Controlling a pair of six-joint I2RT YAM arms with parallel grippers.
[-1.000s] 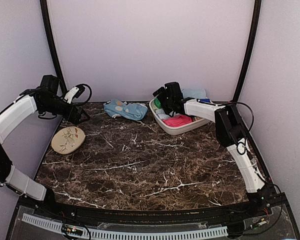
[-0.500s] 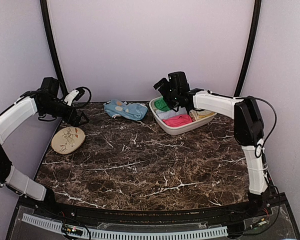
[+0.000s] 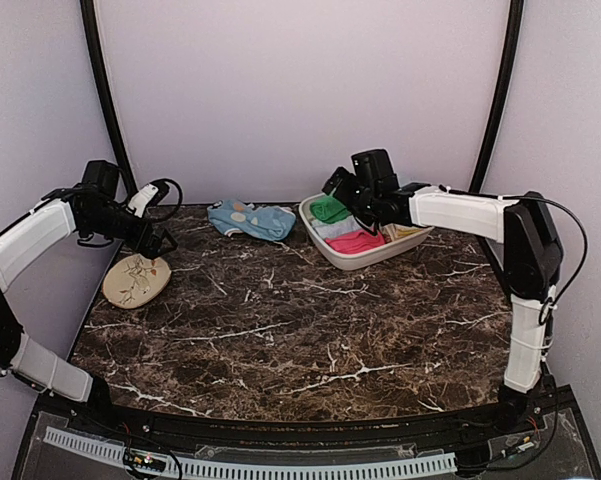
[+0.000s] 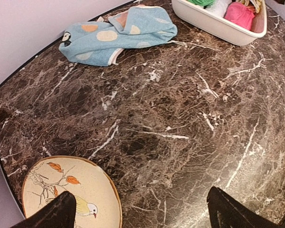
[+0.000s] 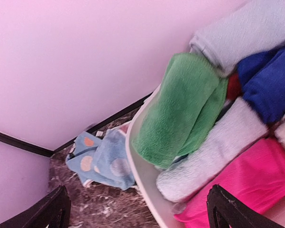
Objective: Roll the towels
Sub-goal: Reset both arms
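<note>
Poised with right jaws spread wide just short of the bright green plush towel (image 5: pixel 180 109), folded in the white plastic tub (image 5: pixel 144 183), long axis lower-left to upper-right. Left jaws spread too, well apart.

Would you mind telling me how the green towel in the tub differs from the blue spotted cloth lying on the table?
The green towel is plain; the blue cloth carries pale and orange spots. The green towel is folded and packed among other cloths in the white tub; the blue cloth lies alone, loosely crumpled, on the marble table beside it. Both are soft fabric, and neither is held.
</note>
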